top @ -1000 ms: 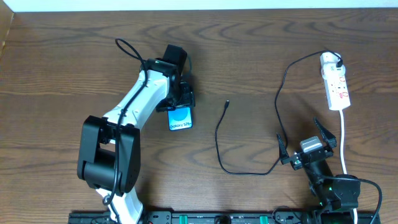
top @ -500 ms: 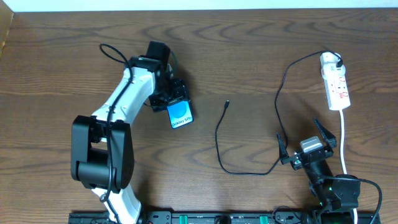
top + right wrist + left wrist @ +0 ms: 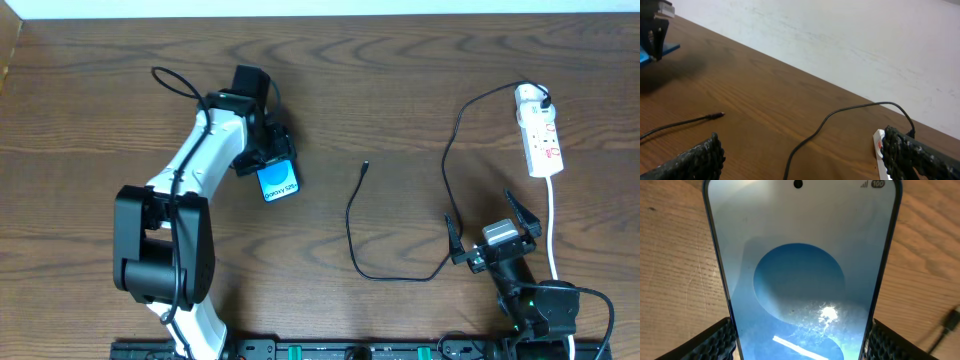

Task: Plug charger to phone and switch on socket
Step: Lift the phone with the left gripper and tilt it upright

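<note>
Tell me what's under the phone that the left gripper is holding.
Only bare wooden table shows beneath the phone, with its shadow on the wood in the right wrist view. The left gripper clamps its edges. The phone's back face is hidden in every view.

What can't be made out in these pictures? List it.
Charging port of the phone: left wrist view cuts it off at the bottom edge; overhead, it is too small to make out.
Switch position on the socket: too small overhead; the right claw mostly blocks it in the right wrist view.
</note>
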Action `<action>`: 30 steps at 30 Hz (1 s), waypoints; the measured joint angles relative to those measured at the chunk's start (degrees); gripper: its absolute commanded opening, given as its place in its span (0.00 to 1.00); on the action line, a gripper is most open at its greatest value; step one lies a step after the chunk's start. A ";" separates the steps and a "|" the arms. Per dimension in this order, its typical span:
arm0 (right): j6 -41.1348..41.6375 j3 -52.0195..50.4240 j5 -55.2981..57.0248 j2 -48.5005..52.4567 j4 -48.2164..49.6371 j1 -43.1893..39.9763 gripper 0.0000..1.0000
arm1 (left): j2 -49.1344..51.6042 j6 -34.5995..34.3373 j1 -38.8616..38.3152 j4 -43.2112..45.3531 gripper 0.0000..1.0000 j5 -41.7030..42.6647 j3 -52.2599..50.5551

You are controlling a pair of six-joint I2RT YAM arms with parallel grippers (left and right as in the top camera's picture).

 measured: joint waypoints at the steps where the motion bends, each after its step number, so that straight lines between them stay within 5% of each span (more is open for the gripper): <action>1: 0.00 0.00 0.00 0.00 0.00 0.00 0.99 | 0.00 0.00 -0.46 0.46 0.74 -0.81 -0.61; 20: 0.02 0.00 0.00 0.00 -0.02 0.02 0.99 | 1.42 0.02 -4.09 5.29 0.75 -7.56 -8.96; 26: 0.00 0.00 0.00 0.00 0.00 0.00 0.99 | 1.42 -0.07 -4.09 6.78 0.94 -7.41 -9.68; 30: 0.00 0.00 0.00 0.00 0.00 0.02 0.99 | 1.09 -0.37 -4.13 7.85 0.96 -7.30 -10.19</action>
